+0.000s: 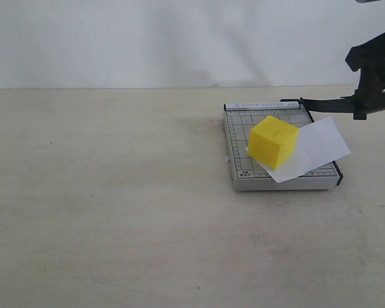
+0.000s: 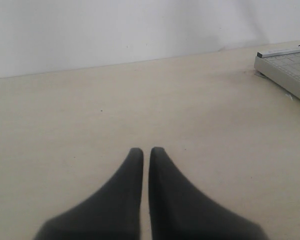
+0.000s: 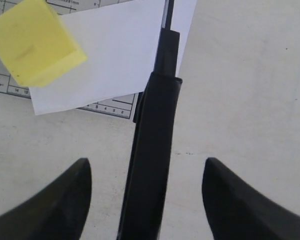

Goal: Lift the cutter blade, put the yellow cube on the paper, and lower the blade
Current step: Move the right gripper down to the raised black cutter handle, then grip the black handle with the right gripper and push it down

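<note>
Risk first: my right gripper (image 3: 147,161) stood spread wide, one jaw to either side of the thick handle (image 3: 146,205) of the cutter blade (image 1: 327,102), neither jaw visibly touching it. With nothing pinched, I judged the blade could drop unchecked and slam the cutter base (image 1: 239,154). A hard landing might jolt the yellow cube (image 1: 273,141) off its spot.

Second worry: the paper (image 1: 317,147) lay skewed, one corner hanging past the base's right edge, right of centre in the exterior frame. The blade crossed directly above that overhang. Lowered as things lay, I expected it to shear or crease the sheet. If the sheet dragged, the cube could shift with it.

Third: if I closed off-centre on the rounded handle, it could slip out sideways.

Cube position: resting on the paper's left part, over the gridded base, apart from the blade line. I judged the placing step done and the lowering not yet done.

Pose, right arm: reaching in from the upper right of the exterior frame, wrist over the handle end, gripper roughly level with the raised blade.

Pose, left arm: out of the exterior frame. Left gripper (image 2: 141,150) pressed together, holding nothing, low over bare table (image 1: 115,192), base corner off to one side.
</note>
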Controlling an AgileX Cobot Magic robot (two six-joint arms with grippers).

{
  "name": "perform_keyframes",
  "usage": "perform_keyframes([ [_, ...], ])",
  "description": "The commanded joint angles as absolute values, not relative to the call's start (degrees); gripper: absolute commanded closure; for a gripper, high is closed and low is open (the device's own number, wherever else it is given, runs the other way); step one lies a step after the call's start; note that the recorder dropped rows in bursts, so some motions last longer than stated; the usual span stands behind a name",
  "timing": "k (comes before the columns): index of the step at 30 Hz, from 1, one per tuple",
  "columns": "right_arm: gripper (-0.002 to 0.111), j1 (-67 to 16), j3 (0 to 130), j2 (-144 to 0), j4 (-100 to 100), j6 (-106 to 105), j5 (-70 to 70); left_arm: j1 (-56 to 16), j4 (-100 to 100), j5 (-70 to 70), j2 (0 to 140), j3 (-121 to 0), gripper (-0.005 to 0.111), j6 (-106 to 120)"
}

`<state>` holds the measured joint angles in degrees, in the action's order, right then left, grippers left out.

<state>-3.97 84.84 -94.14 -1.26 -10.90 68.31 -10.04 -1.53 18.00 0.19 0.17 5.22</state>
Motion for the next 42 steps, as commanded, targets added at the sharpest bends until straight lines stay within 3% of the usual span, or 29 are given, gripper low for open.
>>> perform_keyframes([
  [1,0.047,-4.0,83.1,-94.1,-1.0,-11.4,68.5,-9.9,-2.2,18.0,0.0,0.0,0.102,5.5],
  [6,0.051,-4.0,82.4,-94.5,-0.9,-11.8,68.2,-9.9,-2.2,18.0,0.0,0.0,0.102,5.5],
  [9,0.068,-4.0,82.4,-94.5,-0.9,-12.1,68.2,-9.9,-2.2,18.0,0.0,0.0,0.102,5.5],
  [14,0.107,-4.0,82.4,-94.5,-0.9,-12.5,68.2,-9.9,-2.2,18.0,0.0,0.0,0.102,5.5],
  [42,0.108,-4.0,78.3,-92.4,-4.4,-13.8,66.3,-9.9,-2.2,18.0,0.0,0.0,0.102,5.5],
])
